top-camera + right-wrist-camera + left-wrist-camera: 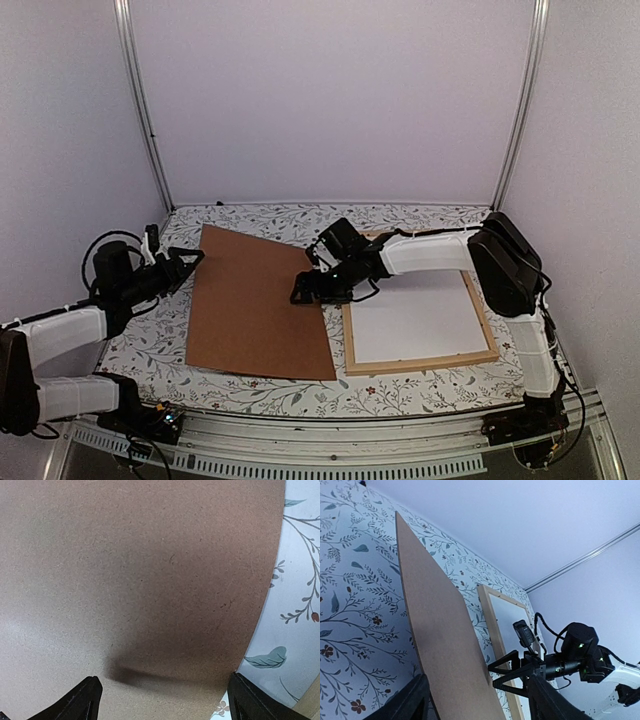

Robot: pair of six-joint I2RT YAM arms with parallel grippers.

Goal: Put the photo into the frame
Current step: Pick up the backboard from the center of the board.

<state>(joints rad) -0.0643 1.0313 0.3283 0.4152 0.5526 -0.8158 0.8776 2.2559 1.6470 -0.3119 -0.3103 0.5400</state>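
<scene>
The frame [420,364], thin light wood strips, lies flat at the right; it also shows in the left wrist view [489,611]. A plain white sheet [415,320] fills it; no printed side shows, so I cannot tell if it is the photo's back. A brown backing board [255,300] lies left of the frame. My right gripper [308,290] is open, with nothing between its jaws, just above the board's right edge [150,580]. My left gripper [190,258] is open at the board's far left edge, and nothing is between its jaws.
The table has a white floral cloth [150,345]. Metal uprights [145,110] and plain walls stand close behind and at both sides. A cable rail [330,455] runs along the near edge.
</scene>
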